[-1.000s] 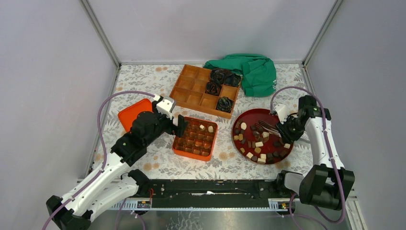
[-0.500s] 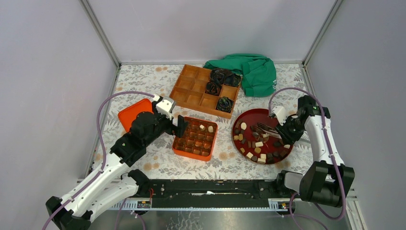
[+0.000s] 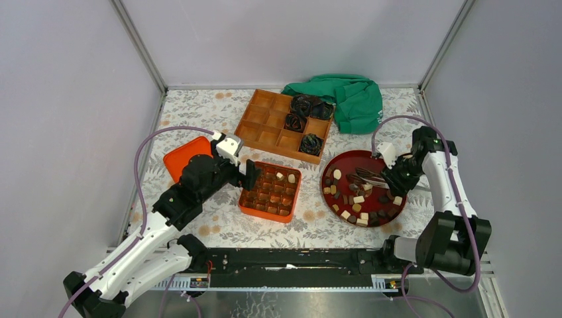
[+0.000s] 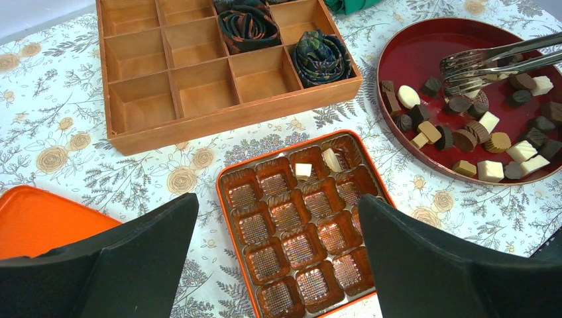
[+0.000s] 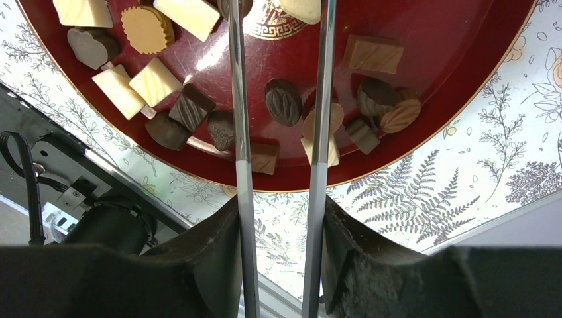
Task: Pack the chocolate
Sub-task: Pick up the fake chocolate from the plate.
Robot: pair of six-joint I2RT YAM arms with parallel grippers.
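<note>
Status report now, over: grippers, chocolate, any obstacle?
Left gripper open by box. Right gripper part open around tongs above plate. Chocolate mostly on plate, two pieces boxed. No obstacle seen.

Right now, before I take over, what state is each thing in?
chocolate box: open, two white pieces in, visible cells otherwise empty
lid: off, lying left of the box
red plate: holding loose chocolate
tongs: prongs apart, tips over the plate
wooden tray: black rosettes in some compartments, the rest empty
green cloth: crumpled
left gripper: jaws open, nothing held
right gripper: jaws part open around the tongs
</note>
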